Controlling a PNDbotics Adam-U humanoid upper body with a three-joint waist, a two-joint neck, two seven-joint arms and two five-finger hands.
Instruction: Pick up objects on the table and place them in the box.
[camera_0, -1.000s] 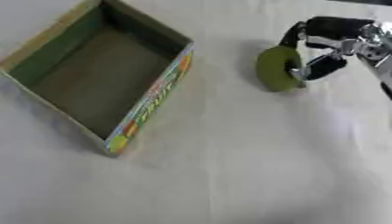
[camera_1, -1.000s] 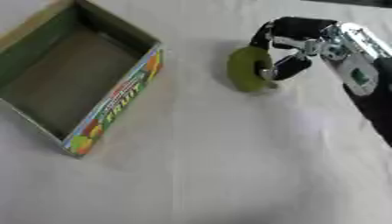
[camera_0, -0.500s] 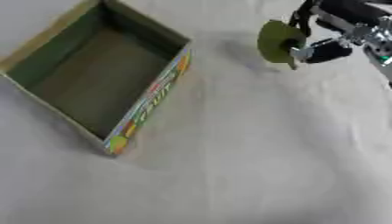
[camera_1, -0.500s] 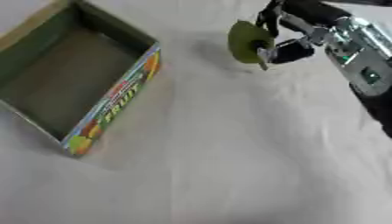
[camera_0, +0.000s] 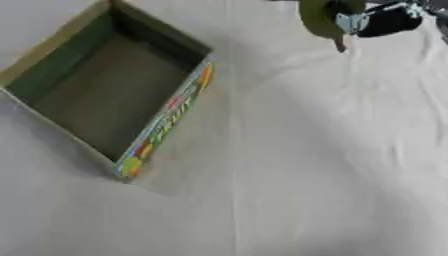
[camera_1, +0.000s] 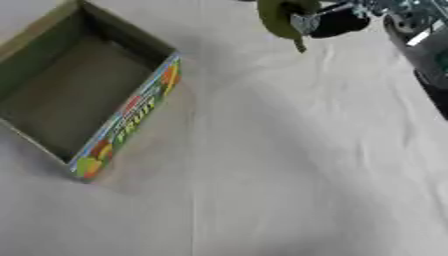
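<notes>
I have the right hand (camera_1: 337, 20) curled round a round olive-green fruit (camera_1: 278, 17), held clear of the desk (camera_1: 289, 165) up and to the right of the box (camera_0: 114, 87). The view is blurred there, so I think the fingers grip its body, but I can't be sure. The box lies open and looks empty, its fruit-printed side wall facing the hand. My left hand shows in neither view. The risk I see: the fruit hangs stem-down between the fingers, so a quick swing toward the box could let it twist or slip out short of the rim. Coming in low could also clip that near wall and shove the light box aside.
</notes>
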